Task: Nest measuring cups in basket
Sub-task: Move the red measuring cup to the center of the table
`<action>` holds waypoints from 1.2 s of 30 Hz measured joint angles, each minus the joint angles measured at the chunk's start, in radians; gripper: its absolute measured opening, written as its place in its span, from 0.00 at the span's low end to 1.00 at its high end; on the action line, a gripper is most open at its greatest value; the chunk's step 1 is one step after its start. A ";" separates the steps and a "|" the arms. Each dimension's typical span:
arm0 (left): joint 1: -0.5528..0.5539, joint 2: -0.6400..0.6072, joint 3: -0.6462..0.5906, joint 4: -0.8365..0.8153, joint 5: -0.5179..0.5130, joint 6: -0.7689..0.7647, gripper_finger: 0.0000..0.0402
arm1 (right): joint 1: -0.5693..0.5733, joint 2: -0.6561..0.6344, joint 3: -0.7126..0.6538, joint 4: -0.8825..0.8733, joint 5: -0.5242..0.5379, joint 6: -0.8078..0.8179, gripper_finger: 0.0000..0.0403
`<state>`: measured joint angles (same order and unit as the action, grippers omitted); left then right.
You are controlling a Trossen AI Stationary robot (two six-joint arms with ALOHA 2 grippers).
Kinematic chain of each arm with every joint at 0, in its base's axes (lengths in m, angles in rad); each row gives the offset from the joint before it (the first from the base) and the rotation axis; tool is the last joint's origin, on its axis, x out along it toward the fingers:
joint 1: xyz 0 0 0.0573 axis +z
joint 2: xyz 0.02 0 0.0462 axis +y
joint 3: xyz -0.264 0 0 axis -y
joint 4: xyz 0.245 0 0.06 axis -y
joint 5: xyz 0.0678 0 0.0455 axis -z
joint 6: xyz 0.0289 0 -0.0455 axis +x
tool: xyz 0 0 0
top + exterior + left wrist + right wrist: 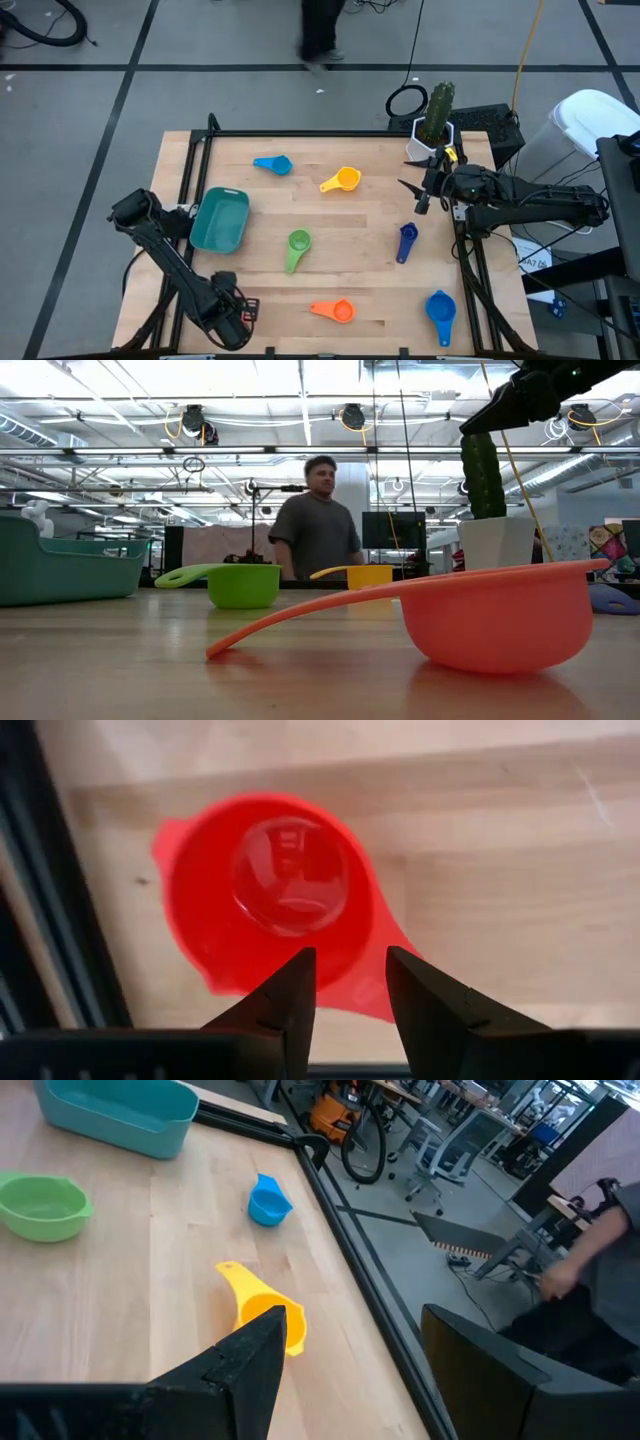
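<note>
A red measuring cup [270, 890] sits mouth up on the wood at the table's near left. My left gripper [350, 960] points straight down over it, open a little, with one finger over the bowl's rim and the other over the handle [372, 982]. The teal basket [220, 220] stands at the left. Loose on the table lie the light blue [273, 164], yellow [342, 180], green [298, 245], dark blue [406, 241], orange [335, 311] and blue [441, 308] cups. My right gripper [420, 190] waits open at the far right, above the table. My left gripper comes at the red cup from above, with its fingertips [295, 982] on either side of the spot where the handle joins the bowl. I cannot tell whether they touch the cup. The cup rests on the table.
A white pot with a cactus [433, 125] stands at the far right corner beside my right gripper. A black frame rail [60, 920] runs along the table's left edge, close to the red cup. A person [318, 520] stands beyond the far edge.
</note>
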<state>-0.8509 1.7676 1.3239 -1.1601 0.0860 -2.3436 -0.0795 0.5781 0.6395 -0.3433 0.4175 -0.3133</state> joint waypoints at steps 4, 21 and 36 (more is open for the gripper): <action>0.006 0.000 0.000 -0.023 -0.006 0.001 0.32 | 0.000 0.000 0.000 -0.010 0.000 0.011 0.56; 0.059 0.000 -0.004 -0.066 -0.009 0.000 0.32 | 0.000 0.000 0.000 -0.058 -0.001 0.063 0.56; 0.065 -0.001 -0.185 0.184 -0.008 -0.004 0.32 | 0.000 0.000 0.000 -0.073 0.000 0.066 0.56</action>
<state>-0.7856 1.7668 1.1394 -0.9764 0.0780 -2.3476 -0.0795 0.5781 0.6395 -0.4160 0.4171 -0.2477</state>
